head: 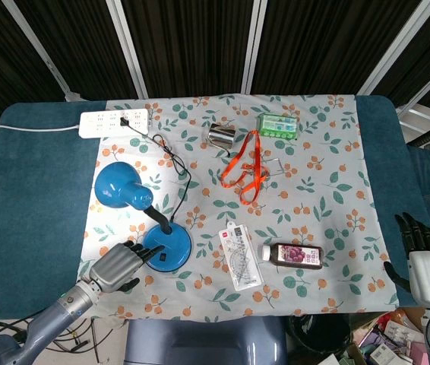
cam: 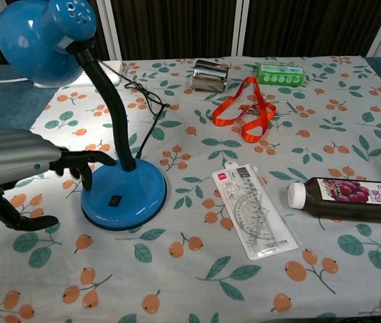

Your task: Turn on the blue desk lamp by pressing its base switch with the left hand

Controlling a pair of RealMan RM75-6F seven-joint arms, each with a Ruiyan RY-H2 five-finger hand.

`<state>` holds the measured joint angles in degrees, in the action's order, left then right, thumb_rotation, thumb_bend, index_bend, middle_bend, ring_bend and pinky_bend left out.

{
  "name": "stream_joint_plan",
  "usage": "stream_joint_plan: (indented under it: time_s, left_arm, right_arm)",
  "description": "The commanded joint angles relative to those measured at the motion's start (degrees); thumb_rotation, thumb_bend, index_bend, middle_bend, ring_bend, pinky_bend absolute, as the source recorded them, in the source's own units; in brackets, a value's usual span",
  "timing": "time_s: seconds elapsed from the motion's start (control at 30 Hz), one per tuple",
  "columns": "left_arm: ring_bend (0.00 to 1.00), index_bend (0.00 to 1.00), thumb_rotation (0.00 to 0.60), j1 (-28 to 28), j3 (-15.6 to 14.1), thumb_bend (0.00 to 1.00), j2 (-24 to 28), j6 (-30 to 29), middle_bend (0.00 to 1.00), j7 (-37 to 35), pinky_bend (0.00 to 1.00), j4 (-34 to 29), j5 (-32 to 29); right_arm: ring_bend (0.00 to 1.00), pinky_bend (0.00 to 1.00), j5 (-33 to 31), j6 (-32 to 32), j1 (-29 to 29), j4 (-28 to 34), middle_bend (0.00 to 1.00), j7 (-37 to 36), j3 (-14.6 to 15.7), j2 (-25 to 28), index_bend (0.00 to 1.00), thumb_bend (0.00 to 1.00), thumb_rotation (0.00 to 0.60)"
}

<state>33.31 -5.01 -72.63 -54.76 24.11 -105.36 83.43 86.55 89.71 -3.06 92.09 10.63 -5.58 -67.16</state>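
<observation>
While the blue gooseneck desk lamp (cam: 113,171) casts light left of its base, left hand (cam: 22,176) hovers just left, fingers spread, holding nothing; right hand (head: 426,262) hovers far right, open and empty.

The chest view cuts off the left hand (cam: 22,171) and lamp shade (cam: 39,37).

A white power strip (head: 114,122) lies at the far left, partly on the blue table cover (head: 33,198) and partly on the floral cloth (head: 329,190). A shiny metal cup (head: 219,136) lies on its side near a green packet (head: 279,125). An orange lanyard (head: 245,167) lies between them, a little nearer. A ruler set in clear plastic (head: 240,255) lies just beside a dark juice bottle (head: 294,255), which lies on its side.
</observation>
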Motion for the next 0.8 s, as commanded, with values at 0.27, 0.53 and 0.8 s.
stream_joint_plan:
  time_s: [0.27, 0.53, 0.8]
  left_arm:
    - [0.04, 0.03, 0.600, -6.2, -4.6, 0.23, 14.5, -11.4, 0.11, -1.5, 0.05, -9.0, 10.0]
    - [0.03, 0.03, 0.600, -16.0, -5.2, 0.23, 15.7, -27.4, 0.10, -4.0, 0.04, -4.9, 13.3]
    - [0.03, 0.03, 0.600, -22.6, -1.8, 0.23, 11.7, -36.3, 0.08, -8.9, 0.04, 2.2, 7.9]
  right_arm:
    - [0.12, 0.16, 0.1, 0.0, 0.0, 0.1, 0.06, 0.2, 0.1, 0.0, 0.00, 0.16, 0.600]
    - [0.12, 0.16, 0.4, 0.3, 0.1, 0.3, 0.06, 0.4, 0.2, 0.0, 0.00, 0.16, 0.600]
    - [0.12, 0.16, 0.4, 0.4, 0.2, 0.4, 0.06, 0.4, 0.2, 0.0, 0.00, 0.16, 0.600]
